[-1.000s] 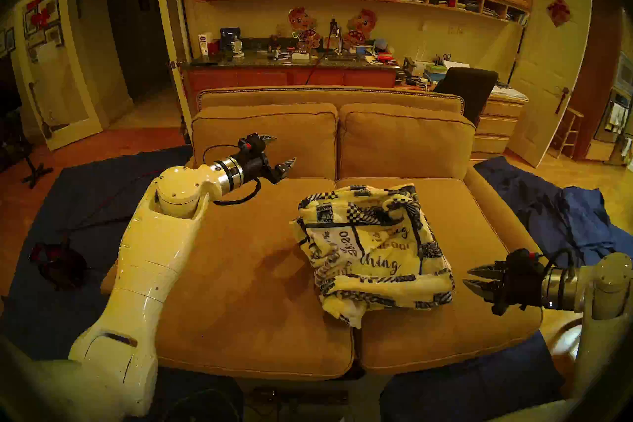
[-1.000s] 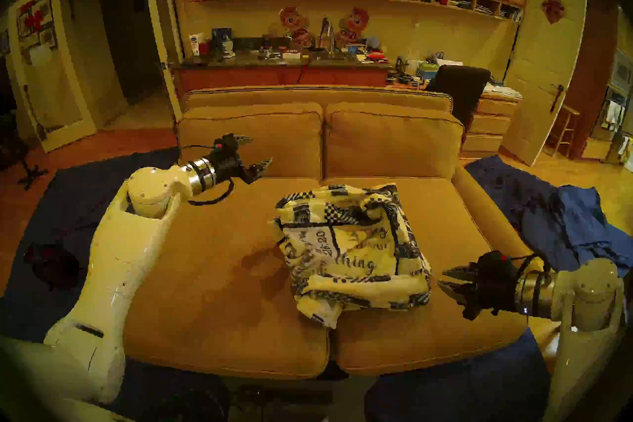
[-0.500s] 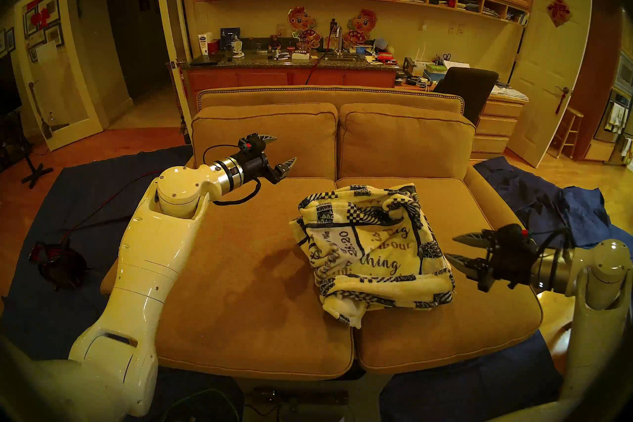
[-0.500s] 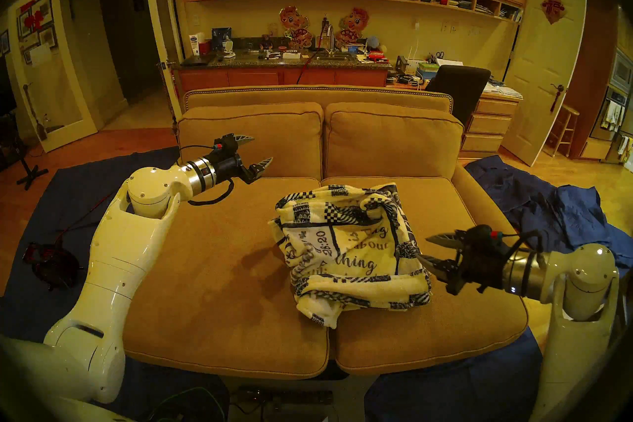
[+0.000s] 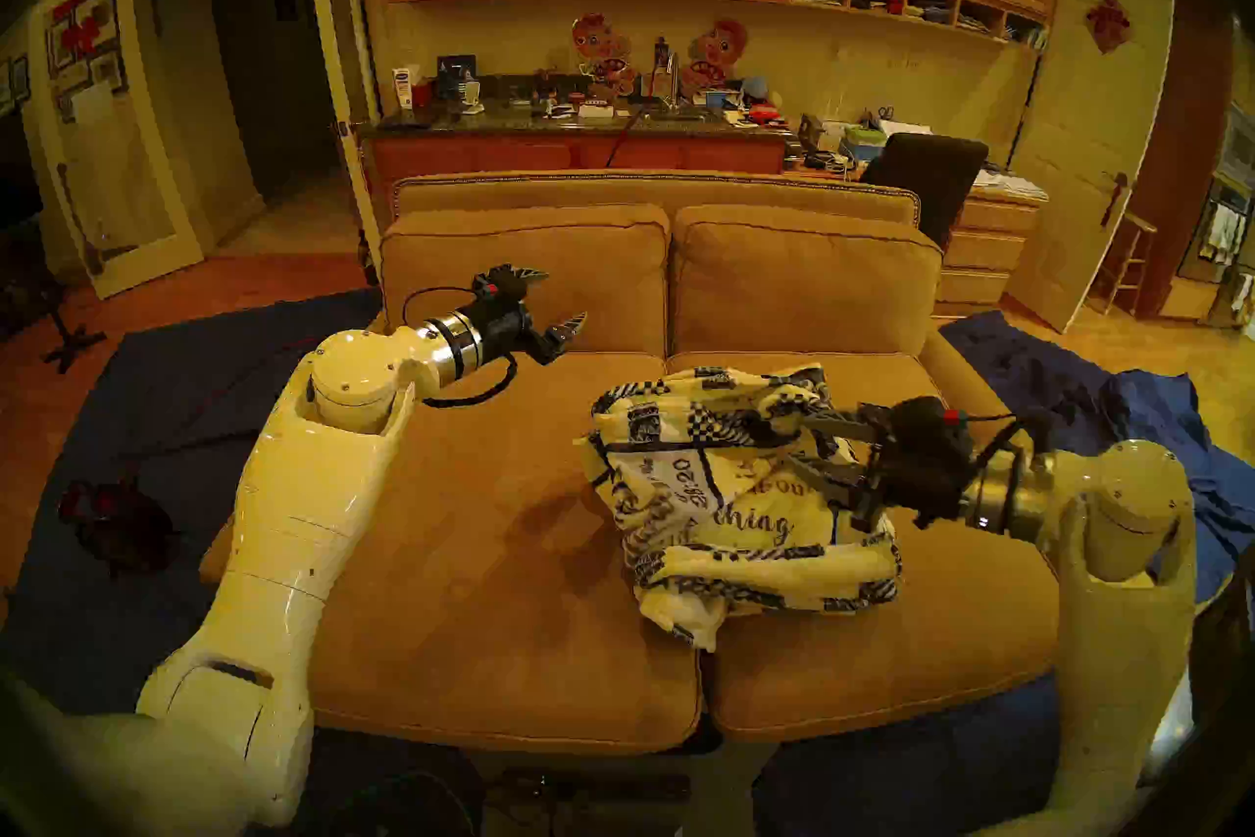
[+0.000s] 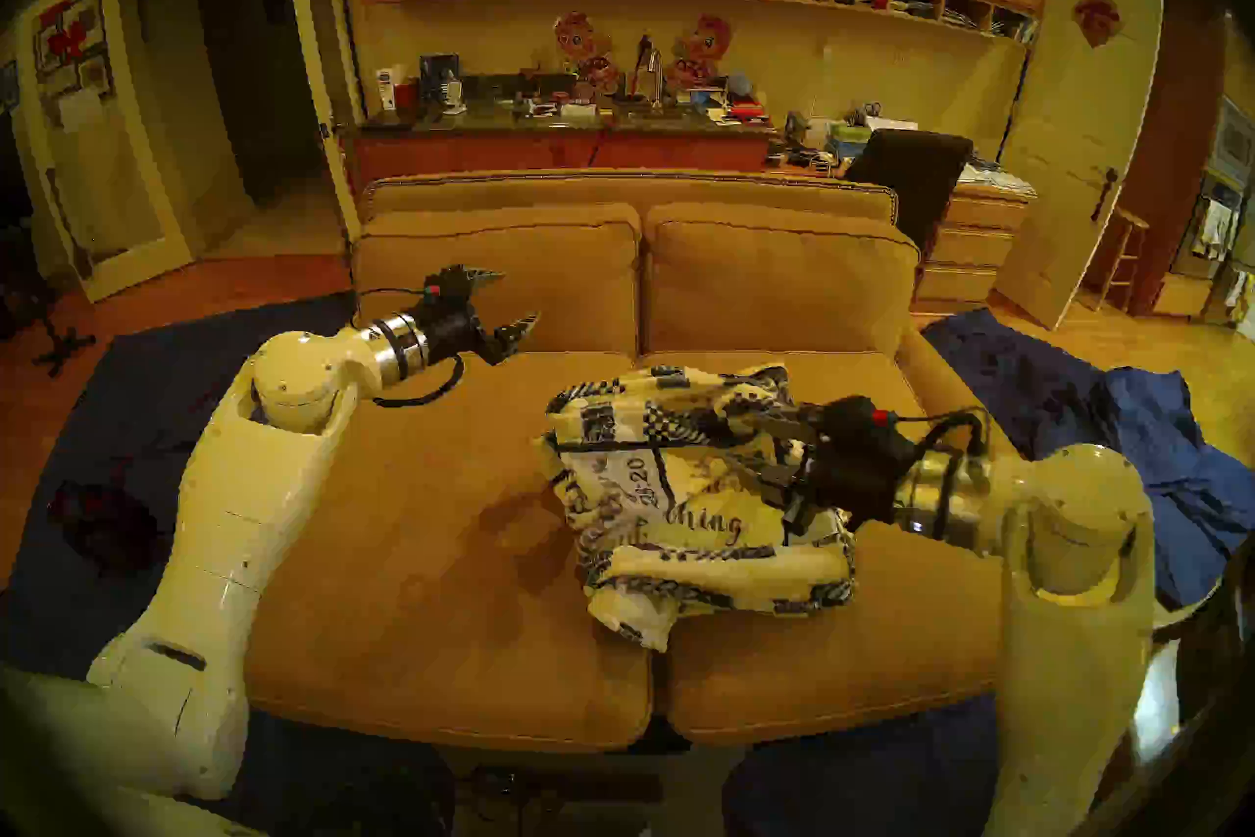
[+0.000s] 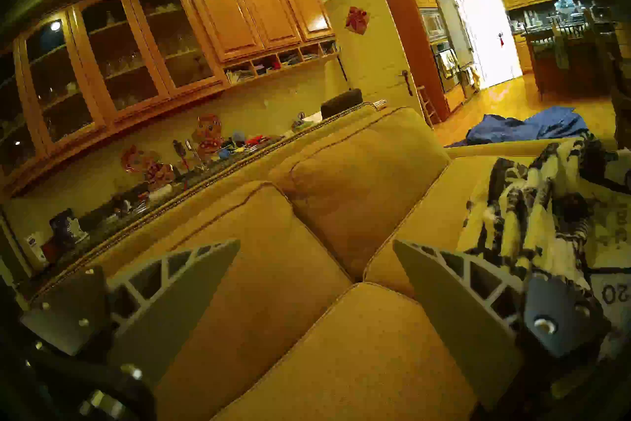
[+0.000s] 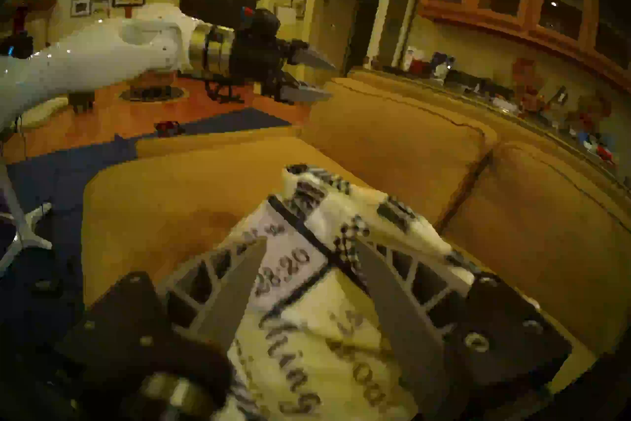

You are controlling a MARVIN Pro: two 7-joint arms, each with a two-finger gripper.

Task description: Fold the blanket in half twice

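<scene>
The blanket (image 5: 713,516) is cream and navy with text panels and a checkered border. It lies bunched in a rough square on the sofa's right seat cushion and also shows in the other head view (image 6: 679,516). My right gripper (image 5: 788,447) is open and empty, reaching from the right over the blanket's right half. In the right wrist view, the right gripper (image 8: 310,242) frames the "20" panel of the blanket (image 8: 307,324) between its fingers. My left gripper (image 5: 566,294) is open and empty above the left seat cushion near the backrest, away from the blanket.
The tan sofa (image 5: 475,543) has two seat cushions and two back cushions. Plain dark blue cloths lie on the floor to the right (image 5: 1120,421) and to the left (image 5: 136,407). A red-and-black object (image 5: 115,523) sits on the left cloth. A black chair (image 5: 930,177) stands behind the sofa.
My right arm has swung from the sofa's front right corner up and leftward over the blanket, and its fingers now stand wider apart. The left arm and the blanket have not moved.
</scene>
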